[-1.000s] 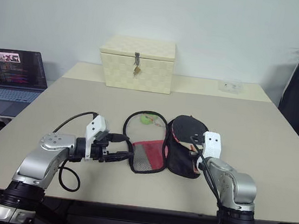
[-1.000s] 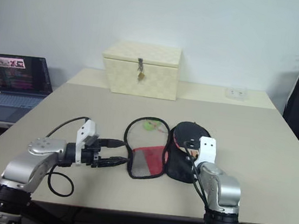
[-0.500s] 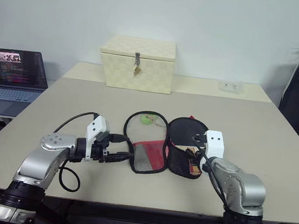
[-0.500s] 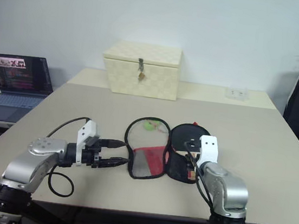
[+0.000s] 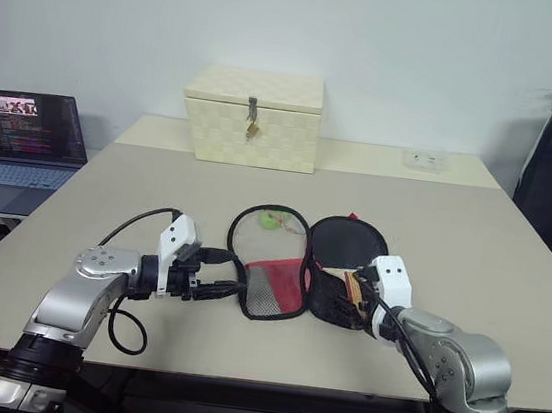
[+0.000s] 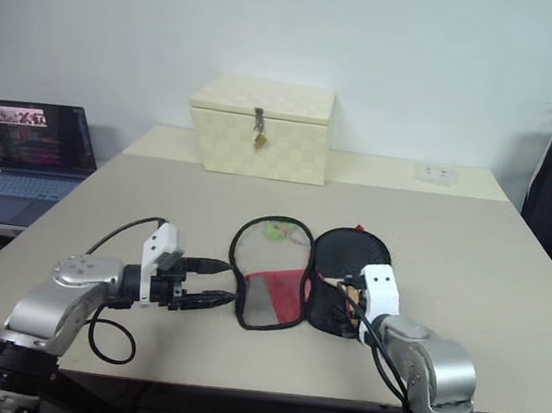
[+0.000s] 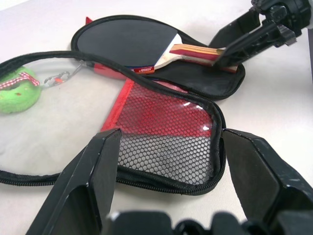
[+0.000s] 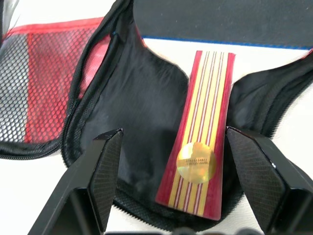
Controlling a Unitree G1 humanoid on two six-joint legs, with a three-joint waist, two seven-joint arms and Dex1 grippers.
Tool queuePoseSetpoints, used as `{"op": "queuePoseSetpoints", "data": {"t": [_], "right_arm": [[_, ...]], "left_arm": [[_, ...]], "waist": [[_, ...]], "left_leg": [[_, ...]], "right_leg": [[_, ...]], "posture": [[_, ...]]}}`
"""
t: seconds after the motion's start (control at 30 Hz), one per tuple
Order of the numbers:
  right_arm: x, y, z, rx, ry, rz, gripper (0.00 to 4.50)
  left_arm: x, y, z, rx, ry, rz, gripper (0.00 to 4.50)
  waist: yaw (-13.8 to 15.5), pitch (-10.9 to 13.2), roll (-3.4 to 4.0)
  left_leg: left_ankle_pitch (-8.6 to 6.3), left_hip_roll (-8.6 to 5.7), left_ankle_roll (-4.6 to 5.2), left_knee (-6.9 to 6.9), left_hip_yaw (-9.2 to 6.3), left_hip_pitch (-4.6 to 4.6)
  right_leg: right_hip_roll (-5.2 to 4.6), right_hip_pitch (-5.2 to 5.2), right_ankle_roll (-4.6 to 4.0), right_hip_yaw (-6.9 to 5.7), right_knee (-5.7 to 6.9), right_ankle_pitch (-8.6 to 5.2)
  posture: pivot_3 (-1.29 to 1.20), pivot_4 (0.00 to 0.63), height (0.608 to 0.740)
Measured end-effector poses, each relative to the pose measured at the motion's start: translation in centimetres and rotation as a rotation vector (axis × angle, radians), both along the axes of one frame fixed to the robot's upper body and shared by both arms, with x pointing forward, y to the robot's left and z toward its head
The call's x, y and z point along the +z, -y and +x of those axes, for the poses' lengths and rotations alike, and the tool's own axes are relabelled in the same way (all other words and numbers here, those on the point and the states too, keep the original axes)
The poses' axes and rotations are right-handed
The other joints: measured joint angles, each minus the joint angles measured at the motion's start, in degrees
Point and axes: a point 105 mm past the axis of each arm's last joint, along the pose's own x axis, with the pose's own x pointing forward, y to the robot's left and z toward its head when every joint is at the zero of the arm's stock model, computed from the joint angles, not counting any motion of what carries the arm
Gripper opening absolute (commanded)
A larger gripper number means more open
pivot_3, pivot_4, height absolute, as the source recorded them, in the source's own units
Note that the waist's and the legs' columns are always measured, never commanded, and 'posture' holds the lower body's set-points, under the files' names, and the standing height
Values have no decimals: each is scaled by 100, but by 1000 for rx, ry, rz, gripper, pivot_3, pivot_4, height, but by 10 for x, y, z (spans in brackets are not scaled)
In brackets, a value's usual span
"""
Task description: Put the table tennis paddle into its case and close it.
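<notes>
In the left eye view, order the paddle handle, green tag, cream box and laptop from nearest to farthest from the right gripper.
From the right gripper:
1. Paddle handle, right at its jaws, in the open case.
2. Green tag, on the case's other half, toward the left arm.
3. Cream box, at the table's far side.
4. Laptop, off the table's left edge.

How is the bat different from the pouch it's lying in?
The table tennis paddle is stiff, with a smooth black face and a striped wooden handle; its case is soft fabric with red mesh and a zip edge. The paddle lies flat on one half; the case spreads open, wider than the paddle. Both are partly black.
</notes>
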Motion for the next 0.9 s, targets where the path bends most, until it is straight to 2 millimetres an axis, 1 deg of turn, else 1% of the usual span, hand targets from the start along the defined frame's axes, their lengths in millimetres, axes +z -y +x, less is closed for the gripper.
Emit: {"op": "queuePoseSetpoints", "data": {"t": [0.4, 0.53, 0.6, 0.63, 0.73, 0.83, 0.9], "right_arm": [[0, -12, -7, 53, -15, 15, 3683], [4, -11, -6, 62, -2, 6, 3683], [11, -7, -6, 93, 22, -12, 3683], [18, -5, -7, 120, 43, -16, 3683], [48, 0, -15, 257, 126, -17, 3683], [68, 6, -26, 382, 161, -8, 3724], [79, 9, -29, 420, 192, -1, 3724]], "left_arm": [[1, 0, 0, -2, 11, 1, 3558], [1, 0, 0, 1, 11, 1, 3558], [0, -1, 1, 9, 9, 3, 3558], [-2, -3, 2, 19, 5, 5, 3558], [-9, -12, 8, 77, -16, 20, 3558], [-18, -29, 23, 183, -19, 58, 2905], [-21, -40, 31, 242, -12, 81, 2221]], "waist": [[-2, 0, 0], [-1, 0, 0], [1, 0, 0], [3, 0, 0], [6, 0, 0], [13, 0, -1], [9, -1, -2]], "left_leg": [[0, 2, 0, 0, -1, 1], [0, 1, 0, 1, -1, 1], [0, 0, 0, 1, -2, 0], [0, 0, 0, 2, -2, 0], [0, 1, 1, 1, -2, 2], [0, 1, 1, 4, -2, 4], [0, 0, 1, 4, -1, 6]], "right_leg": [[0, 0, 0, 0, 1, 0], [0, 0, 0, 0, 1, 0], [0, 0, 0, -1, 0, 0], [0, 0, 0, -1, 0, 0], [0, 4, 0, -4, -2, 0], [1, 10, 0, -14, -4, 0], [2, 12, 0, -13, -4, 0]], "posture": [[0, 150, 740], [0, 150, 740], [0, 150, 740], [0, 150, 740], [0, 150, 740], [0, 150, 740], [0, 150, 740]]}}
